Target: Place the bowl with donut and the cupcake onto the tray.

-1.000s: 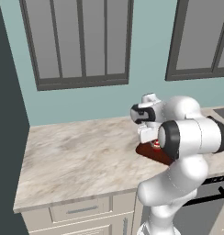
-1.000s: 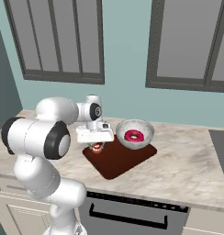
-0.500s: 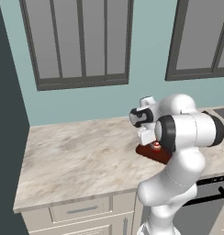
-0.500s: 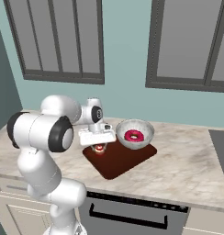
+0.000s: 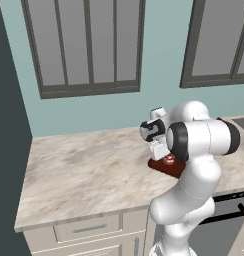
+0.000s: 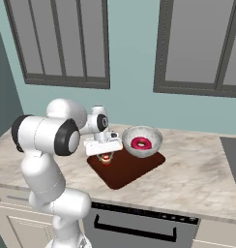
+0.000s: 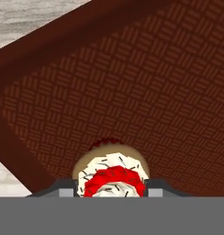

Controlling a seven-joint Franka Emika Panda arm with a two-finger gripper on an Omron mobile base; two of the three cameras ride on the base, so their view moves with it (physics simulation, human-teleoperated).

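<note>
The dark reddish-brown tray (image 6: 132, 170) lies on the marble counter. On its far right part stands the pale bowl (image 6: 139, 153) with the pink-red donut (image 6: 140, 143) inside. My gripper (image 6: 106, 154) hangs low over the tray's left part, shut on the cupcake (image 6: 106, 158), which sits at or just above the tray surface. In the hand view the cupcake (image 7: 113, 176) fills the gap between the fingertips, with the tray's (image 7: 132, 92) patterned floor right behind it. The left base view shows the cupcake (image 5: 169, 159) under the hand, over the tray (image 5: 164, 169).
Bare marble counter (image 5: 84, 170) stretches to the left of the tray. A cooktop (image 6: 233, 150) sits at the far right, with an oven front (image 6: 139, 227) below the counter edge. The wall and windows stand behind.
The hand with the cupcake has sunk a little toward the tray's left part. Bowl, donut and tray have stayed put.
</note>
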